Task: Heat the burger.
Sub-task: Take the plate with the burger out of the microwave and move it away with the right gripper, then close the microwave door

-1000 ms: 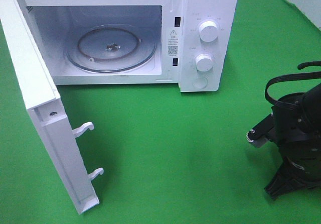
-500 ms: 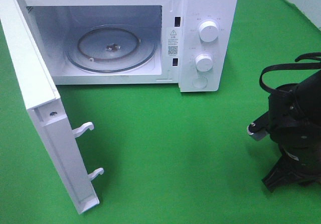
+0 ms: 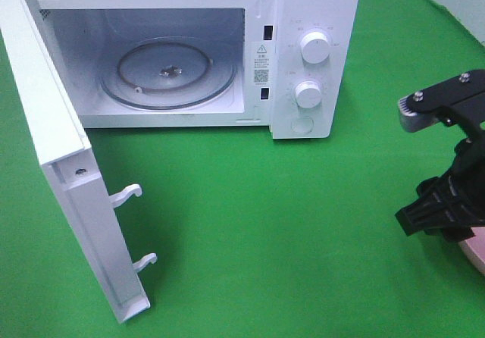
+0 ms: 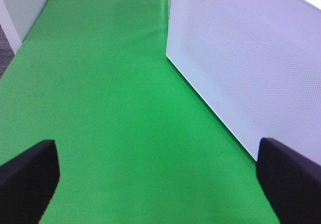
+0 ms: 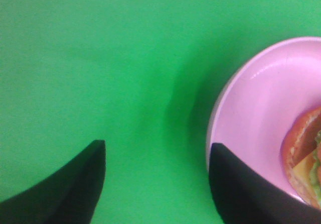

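A smooth white microwave [image 3: 303,50] stands at the far edge of the table [image 3: 250,217], which is covered in a flat green cloth. Its door [image 3: 68,179] hangs wide open toward the near left corner, with two hooked plastic latches [image 3: 127,194] sticking out of its inner edge. Inside, a round, ribbed glass turntable [image 3: 167,73] lies on the cavity floor with nothing on it. Two round white knobs [image 3: 314,48] sit one above the other on the control panel, with a round button below them.

The right gripper [image 5: 155,184] is over by the right edge of the table — a black, angular assembly in the high view [image 3: 443,205]. Its two dark, matte fingers [image 5: 65,184] are spread apart with only green cloth showing between them; they hold nothing. One finger lies across the rim of a glossy round pink plate [image 5: 251,118], whether touching it or above it I cannot tell.

The burger [image 5: 306,153] rests on that plate, near the right edge of the table. Only a slice of it shows at the border of the right wrist view: a reddish-brown curve of bun, a corner of yellow cheese and a bit of green lettuce. From the high camera just a pale pink sliver of the plate [image 3: 474,253] shows past the arm.

The left gripper [image 4: 155,184] hovers over bare cloth beside the door's perforated white outer face [image 4: 251,68] — its black fingertips [image 4: 27,179] stand wide apart, empty.
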